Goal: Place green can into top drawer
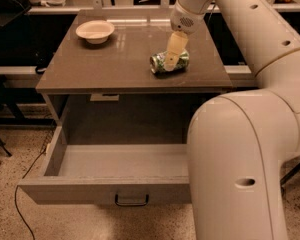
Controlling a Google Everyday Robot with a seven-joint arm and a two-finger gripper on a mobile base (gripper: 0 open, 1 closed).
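Hand (171,60) over green can (183,60), bowl (95,31) apart

We've got a green can (160,65) with white mottled print and a silver end on the glossy grey-brown table (115,66). The pale yellow claw (170,64) is right over the can, on a white arm (240,174). There's also a cream bowl (95,31), a matching grey-brown drawer (90,190) with a dark handle (131,200), and a speckled beige floor (5,219).

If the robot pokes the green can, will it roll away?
Probably, yes. The green can lies on its side on the shiny tabletop, so a sideways push would likely set it rolling. It looks like a small metal drink can, so it is probably light and easy to squash. The gripper is right over its middle.
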